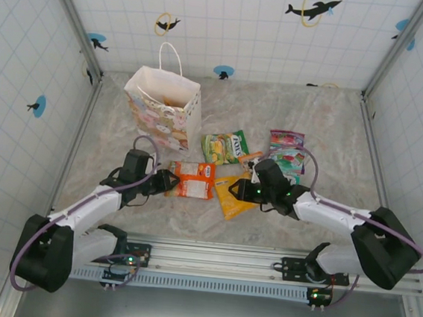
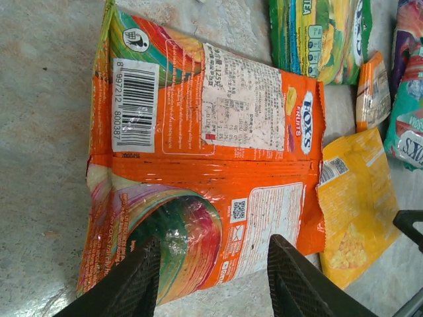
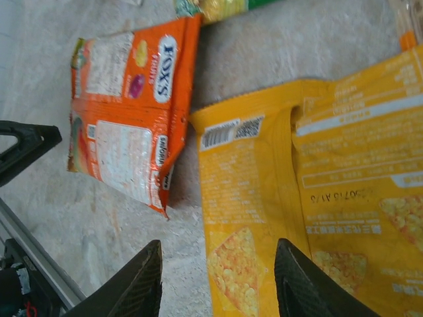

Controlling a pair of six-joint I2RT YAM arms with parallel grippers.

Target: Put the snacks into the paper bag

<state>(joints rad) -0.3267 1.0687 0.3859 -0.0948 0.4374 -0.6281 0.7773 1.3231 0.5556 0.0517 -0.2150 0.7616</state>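
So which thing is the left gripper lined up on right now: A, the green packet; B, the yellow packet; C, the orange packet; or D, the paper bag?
C: in the left wrist view the left gripper stands open, and the orange packet lies directly between and ahead of its fingers.

White-shelled left arm [image 1: 91,205] and right arm [image 1: 334,213], black joints [image 1: 382,250], looping purple-grey cables [image 1: 14,258], matte black wedge fingers [image 2: 125,284]
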